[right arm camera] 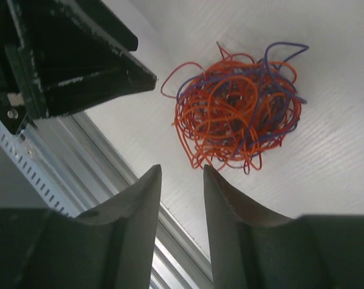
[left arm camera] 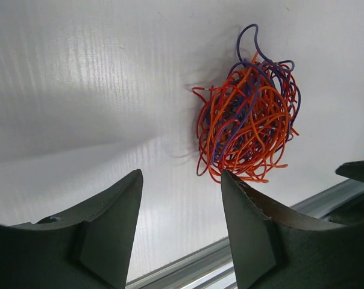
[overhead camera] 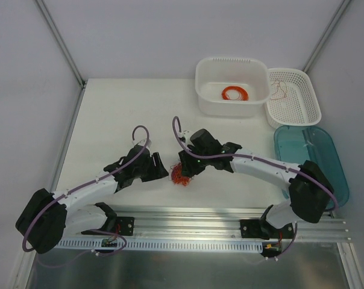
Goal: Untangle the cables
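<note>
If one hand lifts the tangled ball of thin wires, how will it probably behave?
The wire ball is thin, loose loops, so it is probably light and floppy. Stray loops stick out, so a pinch may lift only some strands. Pushed on the smooth table, it likely slides.

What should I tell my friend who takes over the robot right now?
Left claw: open, empty, just short of the tangle.
Right claw: narrowly open, empty, beside it too.
Cables: one knotted ball of orange, red and purple wires on the table between both claws.
Done: a wound orange coil lies in the white tub; a few loose strands lie in the white basket.
Left: the ball is knotted; grab and pull strands free.
</note>
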Controlling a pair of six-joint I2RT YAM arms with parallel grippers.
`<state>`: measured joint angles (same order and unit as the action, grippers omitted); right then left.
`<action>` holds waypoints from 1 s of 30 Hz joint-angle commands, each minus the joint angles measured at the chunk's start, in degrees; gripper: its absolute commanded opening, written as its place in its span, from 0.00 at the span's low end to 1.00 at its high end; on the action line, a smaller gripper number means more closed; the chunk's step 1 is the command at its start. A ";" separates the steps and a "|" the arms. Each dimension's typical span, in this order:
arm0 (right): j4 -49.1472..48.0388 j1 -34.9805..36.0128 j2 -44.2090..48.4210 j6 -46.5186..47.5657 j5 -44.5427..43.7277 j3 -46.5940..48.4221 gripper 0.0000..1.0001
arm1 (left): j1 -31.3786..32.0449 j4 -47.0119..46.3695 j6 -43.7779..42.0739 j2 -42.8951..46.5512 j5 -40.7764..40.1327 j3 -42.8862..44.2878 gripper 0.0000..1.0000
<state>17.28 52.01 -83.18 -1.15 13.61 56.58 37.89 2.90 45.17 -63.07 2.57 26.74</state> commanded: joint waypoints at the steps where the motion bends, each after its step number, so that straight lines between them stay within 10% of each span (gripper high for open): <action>1: -5.94 1.16 -3.83 -2.89 -2.79 4.33 0.36 | -0.97 -0.87 -2.89 2.94 2.26 -0.73 0.55; 30: 0.39 4.24 -7.61 -22.93 -20.73 6.09 0.25 | -0.97 -1.58 1.50 15.43 3.67 -9.25 0.61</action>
<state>15.97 55.83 -90.83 -19.81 -4.60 60.88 37.06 2.42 46.76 -48.82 5.50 18.06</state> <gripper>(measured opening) 0.249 0.612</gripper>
